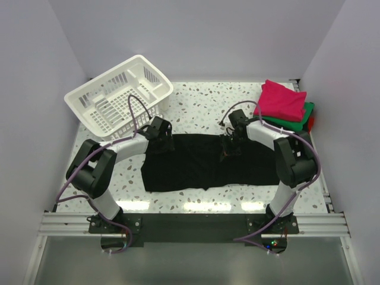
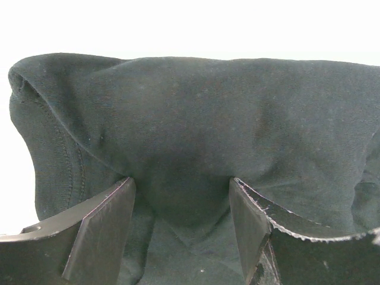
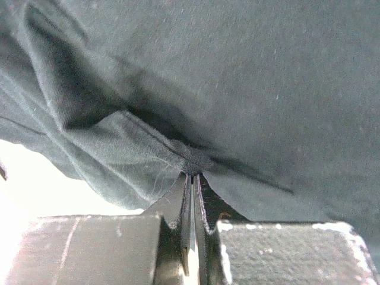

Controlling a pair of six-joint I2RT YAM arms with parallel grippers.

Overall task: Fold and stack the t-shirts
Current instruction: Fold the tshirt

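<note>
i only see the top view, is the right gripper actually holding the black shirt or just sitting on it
observer: Holding it. In the right wrist view the right gripper is shut on a stitched seam of the black shirt.
operator: ok and the left one, closed too
observer: No. In the left wrist view the left gripper is open. A fold of the shirt bulges between the jaws, but they are not pinching it.

both arms are curled forward and in toward the middle, left pincer [image 2: 181,190] hanging wide open, right pincer [image 3: 193,178] clamped tight
</note>
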